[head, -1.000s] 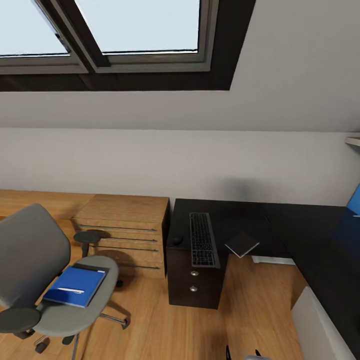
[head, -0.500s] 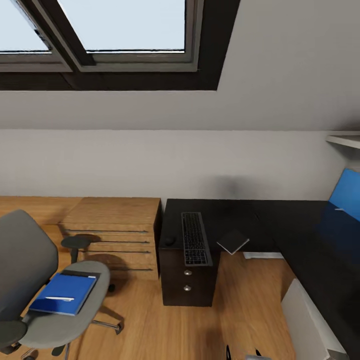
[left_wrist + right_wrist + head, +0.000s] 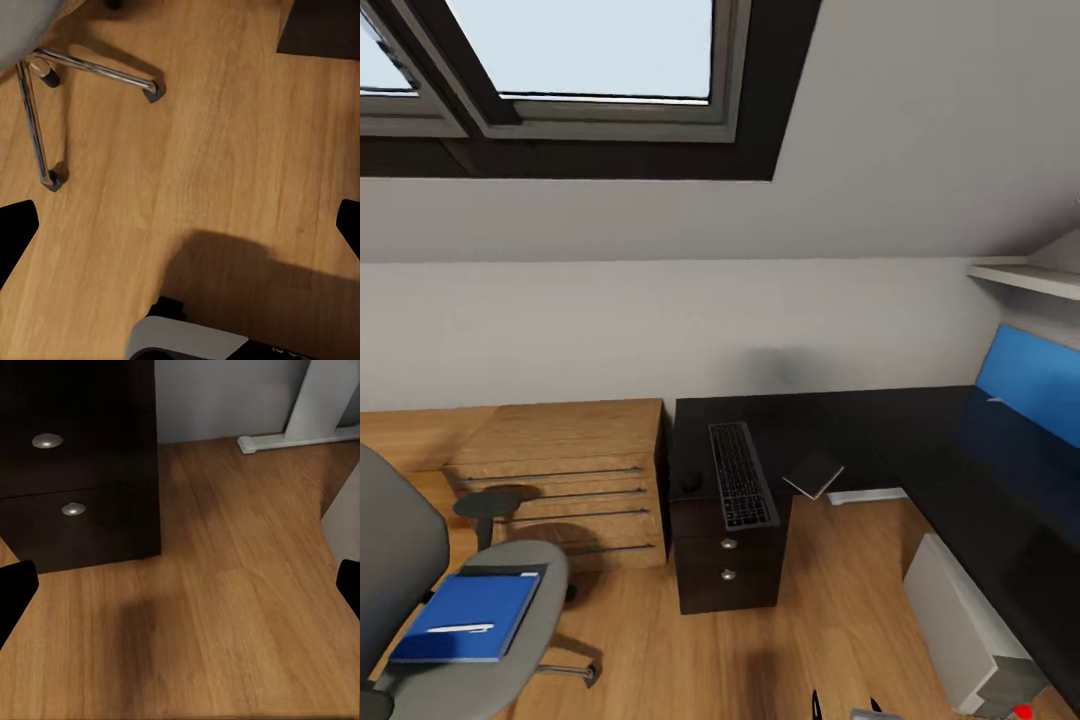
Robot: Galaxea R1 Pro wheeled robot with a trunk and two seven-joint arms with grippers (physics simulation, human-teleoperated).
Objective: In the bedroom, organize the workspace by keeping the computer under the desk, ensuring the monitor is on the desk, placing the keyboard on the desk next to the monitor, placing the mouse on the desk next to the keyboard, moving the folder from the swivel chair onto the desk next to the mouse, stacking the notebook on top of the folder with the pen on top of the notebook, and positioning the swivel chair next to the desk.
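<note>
Both end effectors point down at bare wood floor (image 3: 225, 150). The left end effector (image 3: 180, 225) has its fingertips (image 3: 16, 225) spread wide, near the swivel chair's chrome legs (image 3: 90, 69). The right end effector (image 3: 180, 592) is equally spread, facing the desk's drawer pedestal (image 3: 75, 472).

On the desk (image 3: 880, 430), the keyboard (image 3: 740, 488) lies over the pedestal end, the mouse (image 3: 690, 482) just beside it, and the notebook (image 3: 813, 474) overhangs the inner edge. The folder (image 3: 465, 617) with the pen (image 3: 460, 629) rests on the swivel chair (image 3: 480, 640). The computer (image 3: 955, 620) stands by the desk's right wing, and a wooden dresser (image 3: 560, 480) adjoins the desk.

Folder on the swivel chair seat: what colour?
Bright blue folder, whitish pen lying on it; clearest in the head view.
</note>
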